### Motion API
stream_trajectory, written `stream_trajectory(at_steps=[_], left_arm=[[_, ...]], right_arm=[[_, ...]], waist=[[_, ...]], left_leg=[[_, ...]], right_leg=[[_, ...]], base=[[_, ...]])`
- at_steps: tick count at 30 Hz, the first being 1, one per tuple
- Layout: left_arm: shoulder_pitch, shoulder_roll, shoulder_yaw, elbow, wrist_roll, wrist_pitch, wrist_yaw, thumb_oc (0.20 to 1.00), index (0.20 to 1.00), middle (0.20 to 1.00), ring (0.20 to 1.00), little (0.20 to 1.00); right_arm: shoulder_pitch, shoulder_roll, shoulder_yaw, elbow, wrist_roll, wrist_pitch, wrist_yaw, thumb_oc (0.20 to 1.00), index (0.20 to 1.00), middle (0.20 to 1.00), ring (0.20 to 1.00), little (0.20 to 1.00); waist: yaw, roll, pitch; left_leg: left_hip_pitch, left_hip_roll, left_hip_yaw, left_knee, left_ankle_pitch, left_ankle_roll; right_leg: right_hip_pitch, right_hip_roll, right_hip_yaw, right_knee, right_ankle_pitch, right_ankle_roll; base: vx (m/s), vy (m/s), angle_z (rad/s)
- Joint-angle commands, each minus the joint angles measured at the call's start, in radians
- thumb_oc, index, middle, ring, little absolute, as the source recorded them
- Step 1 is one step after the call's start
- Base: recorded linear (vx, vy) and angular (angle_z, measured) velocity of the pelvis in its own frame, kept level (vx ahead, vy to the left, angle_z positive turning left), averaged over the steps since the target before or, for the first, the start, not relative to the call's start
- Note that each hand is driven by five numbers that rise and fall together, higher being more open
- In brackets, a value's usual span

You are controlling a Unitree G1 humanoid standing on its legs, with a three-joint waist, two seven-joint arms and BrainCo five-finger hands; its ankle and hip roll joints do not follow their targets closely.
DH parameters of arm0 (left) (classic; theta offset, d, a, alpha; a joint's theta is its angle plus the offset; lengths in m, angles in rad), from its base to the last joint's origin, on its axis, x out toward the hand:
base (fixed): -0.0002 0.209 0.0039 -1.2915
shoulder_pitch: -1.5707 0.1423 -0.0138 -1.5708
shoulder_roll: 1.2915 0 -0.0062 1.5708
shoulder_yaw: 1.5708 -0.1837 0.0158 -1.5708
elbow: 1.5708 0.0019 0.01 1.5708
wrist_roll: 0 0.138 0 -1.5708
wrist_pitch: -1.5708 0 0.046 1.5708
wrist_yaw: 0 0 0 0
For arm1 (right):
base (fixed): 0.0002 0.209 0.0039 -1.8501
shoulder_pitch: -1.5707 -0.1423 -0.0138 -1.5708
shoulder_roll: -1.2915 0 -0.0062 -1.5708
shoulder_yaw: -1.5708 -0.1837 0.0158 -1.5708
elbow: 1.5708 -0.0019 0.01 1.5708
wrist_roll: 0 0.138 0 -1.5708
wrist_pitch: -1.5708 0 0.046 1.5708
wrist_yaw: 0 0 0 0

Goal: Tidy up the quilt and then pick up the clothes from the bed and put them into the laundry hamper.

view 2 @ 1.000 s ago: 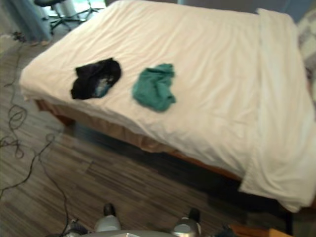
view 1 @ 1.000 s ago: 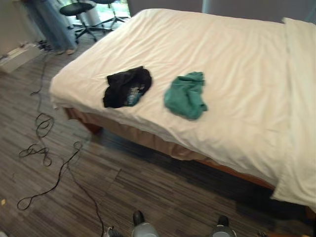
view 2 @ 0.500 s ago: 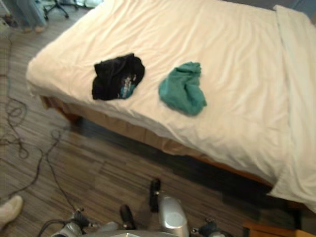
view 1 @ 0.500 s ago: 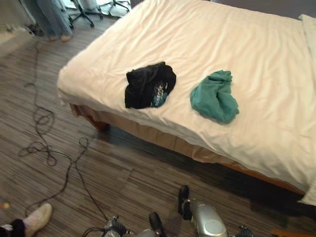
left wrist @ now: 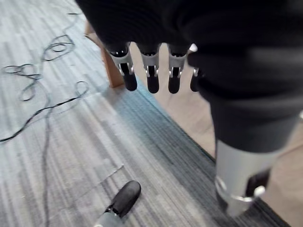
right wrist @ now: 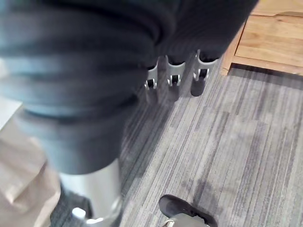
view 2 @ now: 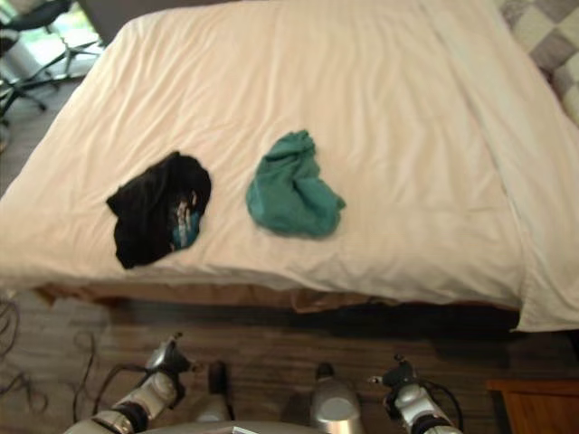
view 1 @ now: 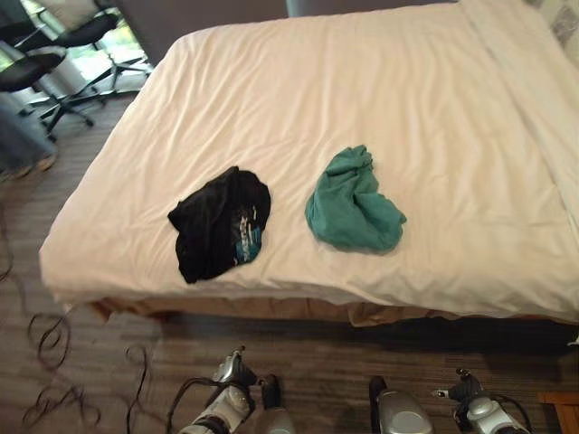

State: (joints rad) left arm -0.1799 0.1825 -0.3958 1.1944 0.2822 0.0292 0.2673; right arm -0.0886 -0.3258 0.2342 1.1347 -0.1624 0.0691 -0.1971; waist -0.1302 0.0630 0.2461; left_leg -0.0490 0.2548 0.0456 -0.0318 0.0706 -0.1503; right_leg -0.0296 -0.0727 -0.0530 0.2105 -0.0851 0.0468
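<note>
A black garment (view 1: 220, 223) lies crumpled on the cream quilt (view 1: 362, 81), close to the bed's near edge. A green garment (view 1: 353, 203) lies bunched a short way to its right, apart from it. The quilt is spread flat over the bed with light wrinkles. My left hand (left wrist: 152, 78) hangs low over the floor by the bed's wooden leg (left wrist: 113, 71), fingers straight and holding nothing. My right hand (right wrist: 199, 75) hangs low on the other side, fingers straight and empty. Both hands are well short of the clothes.
Office chairs (view 1: 41, 68) stand on the floor past the bed's left corner. Loose cables (view 1: 50, 357) lie on the striped floor at the lower left. A wooden piece of furniture (view 2: 534, 407) stands at the lower right. A checked pillow (view 2: 543, 41) sits at the bed's far right.
The camera has swung to face the bed's long side more squarely. Both garments lie as before. A person's shoe at the lower left has left the view.
</note>
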Motion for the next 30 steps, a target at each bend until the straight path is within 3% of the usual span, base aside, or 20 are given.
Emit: stream_trajectory(at_steps=[1, 2, 3, 4, 5, 6, 7, 8, 9, 10, 11, 14, 16, 18, 19, 20, 22, 24, 27, 30], left_arm=[[-0.026, 0.062, 0.025, 0.008, 0.033, 0.013, -0.002, 1.000, 1.000, 1.000, 1.000, 1.000], [-0.027, 0.062, 0.025, 0.008, 0.033, 0.013, -0.003, 1.000, 1.000, 1.000, 1.000, 1.000], [-0.024, 0.075, 0.046, -0.002, 0.019, 0.010, 0.004, 1.000, 1.000, 1.000, 1.000, 1.000], [-0.024, 0.075, 0.046, -0.002, 0.019, 0.010, 0.004, 1.000, 1.000, 1.000, 1.000, 1.000], [-0.008, 0.079, 0.067, 0.003, 0.005, 0.012, 0.003, 1.000, 1.000, 1.000, 1.000, 1.000], [-0.008, 0.079, 0.067, 0.003, 0.005, 0.012, 0.003, 1.000, 1.000, 1.000, 1.000, 1.000], [0.009, 0.084, 0.081, 0.019, 0.010, 0.021, -0.005, 1.000, 1.000, 1.000, 1.000, 1.000], [0.009, 0.084, 0.081, 0.019, 0.010, 0.021, -0.006, 1.000, 1.000, 1.000, 1.000, 1.000], [0.015, 0.084, 0.081, 0.032, 0.015, 0.024, -0.010, 1.000, 1.000, 1.000, 1.000, 1.000], [0.033, 0.081, 0.097, 0.051, 0.010, 0.029, -0.016, 1.000, 1.000, 1.000, 1.000, 1.000], [0.039, 0.084, 0.113, 0.066, 0.005, 0.029, -0.011, 1.000, 1.000, 1.000, 1.000, 1.000], [0.070, 0.087, 0.164, 0.086, -0.032, 0.031, 0.000, 1.000, 1.000, 1.000, 1.000, 1.000], [0.115, 0.102, 0.271, 0.089, -0.134, 0.021, 0.029, 1.000, 1.000, 1.000, 1.000, 1.000], [0.150, 0.132, 0.358, 0.064, -0.221, 0.005, 0.057, 1.000, 1.000, 1.000, 1.000, 1.000], [0.206, 0.189, 0.474, -0.021, -0.296, -0.027, 0.101, 1.000, 1.000, 1.000, 1.000, 1.000], [0.207, 0.189, 0.474, -0.022, -0.295, -0.027, 0.102, 1.000, 1.000, 1.000, 1.000, 1.000], [0.275, 0.288, 0.556, -0.276, -0.277, -0.099, 0.152, 1.000, 1.000, 1.000, 1.000, 1.000], [0.287, 0.322, 0.569, -0.368, -0.252, -0.113, 0.166, 1.000, 1.000, 1.000, 1.000, 1.000], [0.294, 0.438, 0.604, -0.662, -0.175, -0.146, 0.166, 1.000, 1.000, 1.000, 1.000, 1.000], [0.211, 0.535, 0.584, -0.841, -0.096, -0.161, 0.158, 1.000, 1.000, 1.000, 1.000, 1.000]], right_arm=[[-0.055, 0.098, 0.063, -0.055, -0.043, -0.008, 0.011, 1.000, 1.000, 1.000, 1.000, 1.000], [-0.056, 0.098, 0.063, -0.055, -0.043, -0.008, 0.011, 1.000, 1.000, 1.000, 1.000, 1.000], [-0.067, 0.113, 0.092, -0.093, -0.055, -0.017, 0.019, 1.000, 1.000, 1.000, 1.000, 1.000], [-0.067, 0.113, 0.092, -0.093, -0.055, -0.017, 0.019, 1.000, 1.000, 1.000, 1.000, 1.000], [-0.073, 0.117, 0.121, -0.091, -0.085, -0.023, 0.024, 1.000, 1.000, 1.000, 1.000, 1.000], [-0.073, 0.117, 0.121, -0.091, -0.085, -0.023, 0.024, 1.000, 1.000, 1.000, 1.000, 1.000], [-0.064, 0.113, 0.134, -0.094, -0.092, -0.027, 0.024, 1.000, 1.000, 1.000, 1.000, 1.000], [-0.064, 0.113, 0.134, -0.094, -0.092, -0.027, 0.024, 1.000, 1.000, 1.000, 1.000, 1.000], [-0.057, 0.109, 0.132, -0.087, -0.082, -0.028, 0.017, 1.000, 1.000, 1.000, 1.000, 1.000], [-0.048, 0.103, 0.121, -0.076, -0.069, -0.022, 0.016, 1.000, 1.000, 1.000, 1.000, 1.000], [-0.041, 0.102, 0.108, -0.078, -0.064, -0.019, 0.015, 1.000, 1.000, 1.000, 1.000, 1.000], [-0.037, 0.098, 0.077, -0.051, -0.031, -0.015, 0.004, 1.000, 1.000, 1.000, 1.000, 1.000], [-0.022, 0.081, 0.011, -0.044, 0.021, -0.015, -0.019, 1.000, 1.000, 1.000, 1.000, 1.000], [0.008, 0.042, -0.042, -0.142, 0.044, -0.023, -0.035, 1.000, 1.000, 1.000, 1.000, 1.000], [0.093, -0.040, -0.117, -0.374, 0.015, -0.041, -0.048, 1.000, 1.000, 1.000, 1.000, 1.000], [0.095, -0.040, -0.118, -0.376, 0.014, -0.039, -0.047, 1.000, 1.000, 1.000, 1.000, 1.000], [0.215, -0.172, -0.226, -0.665, -0.080, -0.104, -0.064, 1.000, 1.000, 1.000, 1.000, 1.000], [0.228, -0.204, -0.252, -0.714, -0.110, -0.121, -0.077, 1.000, 1.000, 1.000, 1.000, 1.000], [0.238, -0.312, -0.326, -0.890, -0.202, -0.147, -0.085, 1.000, 1.000, 1.000, 1.000, 1.000], [0.148, -0.409, -0.310, -0.985, -0.261, -0.160, -0.077, 1.000, 1.000, 1.000, 1.000, 1.000]], waist=[[0.040, -0.088, -0.014], [0.041, -0.089, -0.016], [0.062, -0.081, -0.008], [0.062, -0.081, -0.009], [0.058, -0.080, 0.001], [0.058, -0.081, -0.001], [0.044, -0.082, 0.006], [0.045, -0.082, 0.004], [0.040, -0.084, 0.005], [0.052, -0.087, 0.005], [0.062, -0.090, 0.002], [0.063, -0.089, -0.020], [0.076, -0.088, -0.033], [0.073, -0.086, -0.041], [0.066, -0.085, -0.046], [0.066, -0.085, -0.048], [0.054, -0.081, -0.050], [0.053, -0.080, -0.051], [0.050, -0.072, -0.044], [0.050, -0.064, -0.041]], left_leg=[[0.088, -0.062, 0.101, -0.021, -0.107, 0.012], [0.086, -0.063, 0.102, -0.022, -0.105, 0.013], [0.110, -0.074, 0.170, -0.023, -0.117, 0.032], [0.109, -0.075, 0.170, -0.023, -0.117, 0.032], [0.123, -0.091, 0.193, -0.031, -0.114, 0.046], [0.120, -0.092, 0.193, -0.031, -0.112, 0.047], [0.123, -0.122, 0.161, -0.041, -0.102, 0.063], [0.120, -0.122, 0.162, -0.041, -0.101, 0.063], [0.113, -0.147, 0.139, -0.042, -0.096, 0.072], [0.111, -0.184, 0.116, -0.043, -0.101, 0.083], [0.107, -0.197, 0.113, -0.040, -0.105, 0.088], [0.100, -0.200, 0.114, -0.046, -0.105, 0.087], [0.114, -0.197, 0.136, -0.046, -0.111, 0.087], [0.120, -0.199, 0.136, -0.050, -0.108, 0.084], [0.142, -0.200, 0.146, -0.055, -0.115, 0.080], [0.139, -0.200, 0.146, -0.055, -0.113, 0.080], [0.162, -0.198, 0.155, -0.055, -0.122, 0.075], [0.161, -0.197, 0.154, -0.055, -0.121, 0.074], [0.163, -0.195, 0.152, -0.055, -0.124, 0.072], [0.161, -0.194, 0.158, -0.055, -0.127, 0.073]], right_leg=[[-0.026, -0.265, -0.044, -0.194, 0.151, 0.177], [-0.030, -0.266, -0.043, -0.195, 0.153, 0.177], [-0.052, -0.285, -0.234, -0.151, 0.137, 0.149], [-0.053, -0.285, -0.234, -0.151, 0.137, 0.149], [-0.048, -0.225, -0.258, -0.102, 0.088, 0.134], [-0.051, -0.226, -0.258, -0.103, 0.090, 0.134], [-0.064, -0.092, -0.115, -0.064, 0.033, 0.124], [-0.067, -0.091, -0.114, -0.065, 0.035, 0.123], [-0.060, -0.021, -0.045, -0.062, 0.009, 0.108], [-0.031, 0.008, -0.036, -0.083, -0.002, 0.086], [-0.013, -0.015, -0.064, -0.104, 0.001, 0.082], [0.010, -0.014, -0.061, -0.167, 0.013, 0.083], [0.043, -0.031, -0.088, -0.218, 0.032, 0.096], [0.056, -0.032, -0.075, -0.232, 0.039, 0.098], [0.083, -0.038, -0.076, -0.261, 0.044, 0.109], [0.081, -0.038, -0.076, -0.262, 0.046, 0.108], [0.105, -0.047, -0.084, -0.266, 0.041, 0.116], [0.105, -0.049, -0.087, -0.268, 0.043, 0.118], [0.105, -0.055, -0.094, -0.267, 0.039, 0.124], [0.098, -0.060, -0.092, -0.269, 0.039, 0.127]], base=[[0.02, 0.309, -0.81], [0.02, 0.557, -1.50], [0.00, 0.253, -1.43], [0.01, 0.479, -1.82], [0.01, 0.228, -1.21], [0.04, 0.419, -0.70], [0.03, 0.191, 0.10], [0.04, 0.282, 0.35], [0.01, 0.183, 0.40], [0.02, 0.196, 0.76], [0.01, 0.105, 0.76], [0.03, 0.000, 0.46], [0.06, -0.014, -0.06], [0.11, 0.002, -0.19], [0.11, 0.014, -0.02], [0.15, 0.015, 0.11], [0.12, 0.000, 0.03], [0.02, -0.003, 0.02], [0.01, -0.003, -0.02], [0.01, 0.011, -0.06]])
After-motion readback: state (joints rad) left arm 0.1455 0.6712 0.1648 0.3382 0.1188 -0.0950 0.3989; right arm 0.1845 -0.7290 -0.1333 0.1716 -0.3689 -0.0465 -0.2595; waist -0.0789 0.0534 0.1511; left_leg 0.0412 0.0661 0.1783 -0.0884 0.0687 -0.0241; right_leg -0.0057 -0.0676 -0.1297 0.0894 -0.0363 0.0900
